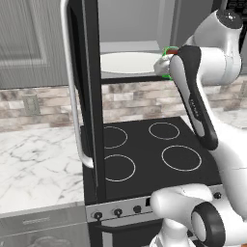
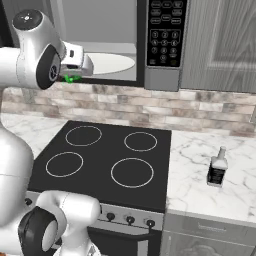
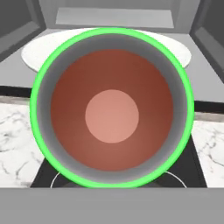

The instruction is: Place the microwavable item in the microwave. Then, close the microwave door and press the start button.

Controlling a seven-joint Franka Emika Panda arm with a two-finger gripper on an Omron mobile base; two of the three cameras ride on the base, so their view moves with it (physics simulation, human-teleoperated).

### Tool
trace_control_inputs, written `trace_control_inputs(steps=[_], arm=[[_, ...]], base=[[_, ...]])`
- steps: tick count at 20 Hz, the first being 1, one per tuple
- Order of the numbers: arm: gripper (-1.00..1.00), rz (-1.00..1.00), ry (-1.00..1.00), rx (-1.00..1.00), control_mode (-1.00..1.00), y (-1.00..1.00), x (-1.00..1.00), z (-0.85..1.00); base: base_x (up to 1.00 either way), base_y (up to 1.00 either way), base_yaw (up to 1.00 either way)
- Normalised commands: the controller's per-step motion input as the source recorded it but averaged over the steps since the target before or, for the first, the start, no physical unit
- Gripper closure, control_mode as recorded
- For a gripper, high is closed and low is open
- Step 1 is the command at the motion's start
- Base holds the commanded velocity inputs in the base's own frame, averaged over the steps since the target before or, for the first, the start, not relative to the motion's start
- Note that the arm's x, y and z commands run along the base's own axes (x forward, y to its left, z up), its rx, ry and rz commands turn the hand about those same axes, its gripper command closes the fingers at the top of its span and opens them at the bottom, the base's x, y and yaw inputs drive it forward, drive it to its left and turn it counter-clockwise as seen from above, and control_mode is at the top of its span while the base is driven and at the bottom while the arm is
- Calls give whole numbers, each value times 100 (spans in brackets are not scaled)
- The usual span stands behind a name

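black stovetop (image 2: 105,160), small dark bottle (image 2: 217,170) on marble counter (image 2: 215,195), brick backsplash (image 2: 200,112)

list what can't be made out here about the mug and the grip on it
- Fingers: the green mug hides them in the hand view; the arm hides them in both base views.
- Mug handle: cannot be seen.
- Keypad labels: too small, right base view.
- Microwave door: top cut off, left base view.

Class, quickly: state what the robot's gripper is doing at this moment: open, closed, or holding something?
Gripper: closed on the green mug, held just in front of the open microwave.
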Motion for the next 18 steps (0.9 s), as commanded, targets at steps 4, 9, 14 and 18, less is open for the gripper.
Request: trace_control_inputs(steps=[4,9,14,18], arm=[[100,0,25,0,-100,0,87,-6],[100,0,5,0,-100,0,80,-14],[100,0,-2,0,-100,2,56,-19],[100,0,-1,0,-100,10,54,-24]], base=[[0,0,0],[0,0,0],[0,0,0],[0,0,0]])
